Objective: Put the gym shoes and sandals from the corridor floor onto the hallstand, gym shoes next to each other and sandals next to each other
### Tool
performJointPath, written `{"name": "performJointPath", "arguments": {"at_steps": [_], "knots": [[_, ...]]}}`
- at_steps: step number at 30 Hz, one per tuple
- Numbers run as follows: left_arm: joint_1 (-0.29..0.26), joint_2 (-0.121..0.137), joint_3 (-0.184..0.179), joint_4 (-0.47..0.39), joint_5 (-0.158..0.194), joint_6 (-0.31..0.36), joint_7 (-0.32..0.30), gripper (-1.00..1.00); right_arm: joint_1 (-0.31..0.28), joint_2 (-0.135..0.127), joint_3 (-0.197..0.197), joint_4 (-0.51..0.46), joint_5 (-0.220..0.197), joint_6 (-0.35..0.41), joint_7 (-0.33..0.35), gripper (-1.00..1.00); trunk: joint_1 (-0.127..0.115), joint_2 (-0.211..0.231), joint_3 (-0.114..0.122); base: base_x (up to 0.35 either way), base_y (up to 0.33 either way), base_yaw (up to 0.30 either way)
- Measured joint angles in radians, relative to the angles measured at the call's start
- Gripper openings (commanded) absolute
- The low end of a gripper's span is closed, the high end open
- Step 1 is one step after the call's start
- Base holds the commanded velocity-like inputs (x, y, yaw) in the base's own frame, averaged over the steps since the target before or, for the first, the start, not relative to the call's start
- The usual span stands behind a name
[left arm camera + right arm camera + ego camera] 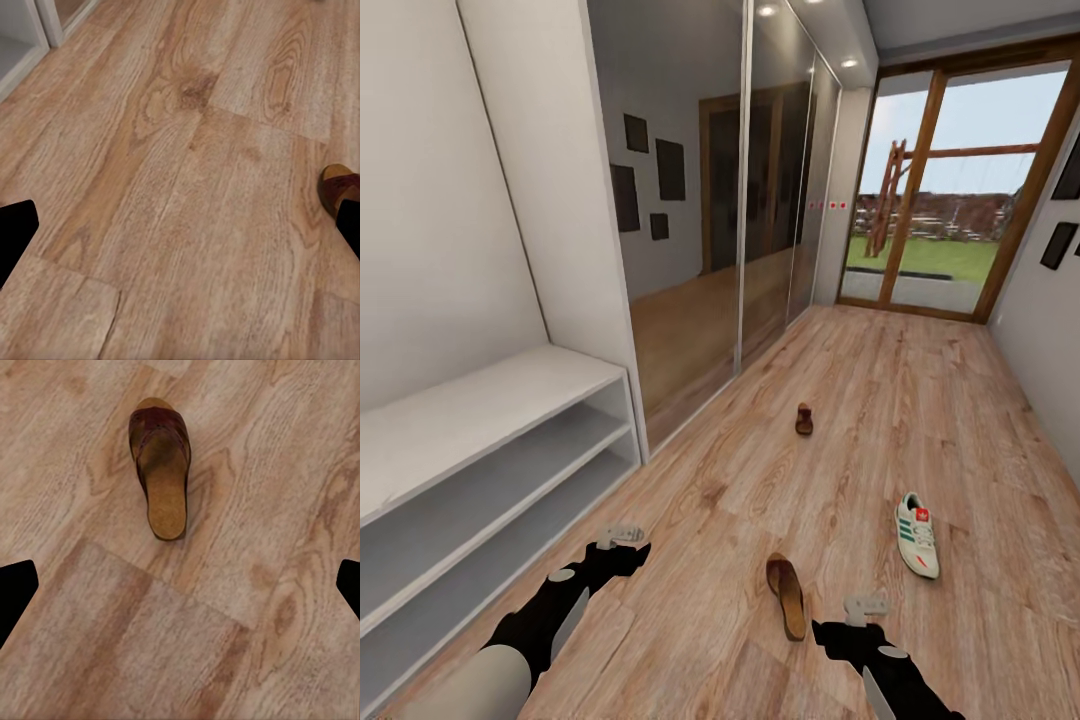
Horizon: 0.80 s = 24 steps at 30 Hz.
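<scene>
1. Near sandal (787, 594) lies flat on the corridor floor (860, 420), low in the head view, between the two arms and closer to the right one. Sole down, tan footbed up.
2. Right gripper (865, 607) hangs just beside that sandal's near end, not touching it. In the right wrist view the sandal (160, 465) sits ahead of the fingers and apart from them; both fingertips (15, 592) show at the far edges of the frame, spread wide with only floor between them, holding nothing.
3. Left gripper (622, 536) hovers over bare floor near the hallstand (480, 450), well apart from the near sandal. In the left wrist view the same sandal (339, 187) peeks in at the edge, partly hidden behind one fingertip (15, 232). Fingers spread apart, nothing between them.
4. Second sandal (804, 418) is further down the corridor, mid-floor, well apart from both grippers.
5. One gym shoe (917, 534) lies on the floor to the right of the near sandal, off beyond the right gripper – green stripes and red patch visible, upright on its sole.
6. Hallstand stands along the left wall; the two open tiers I can see hold no shoes.
</scene>
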<state>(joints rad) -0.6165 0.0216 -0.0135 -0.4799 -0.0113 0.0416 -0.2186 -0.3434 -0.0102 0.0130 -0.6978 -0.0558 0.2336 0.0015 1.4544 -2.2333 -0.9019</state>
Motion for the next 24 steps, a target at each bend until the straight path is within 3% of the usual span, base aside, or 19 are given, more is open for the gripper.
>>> {"name": "performJointPath", "arguments": {"at_steps": [17,24], "knots": [[0.002,0.002,0.001,-0.003,0.001,-0.002,-0.002,1.00,0.000,0.000,0.000,0.002,-0.001,-0.003,0.002,1.00,0.065,-0.119,-0.053,0.000,0.000,0.000],[0.015,0.007,0.000,-0.110,0.005,-0.015,-0.005,1.00,0.000,0.000,0.000,0.003,-0.001,-0.004,0.004,1.00,0.092,-0.168,-0.075,0.000,0.000,0.000]]}}
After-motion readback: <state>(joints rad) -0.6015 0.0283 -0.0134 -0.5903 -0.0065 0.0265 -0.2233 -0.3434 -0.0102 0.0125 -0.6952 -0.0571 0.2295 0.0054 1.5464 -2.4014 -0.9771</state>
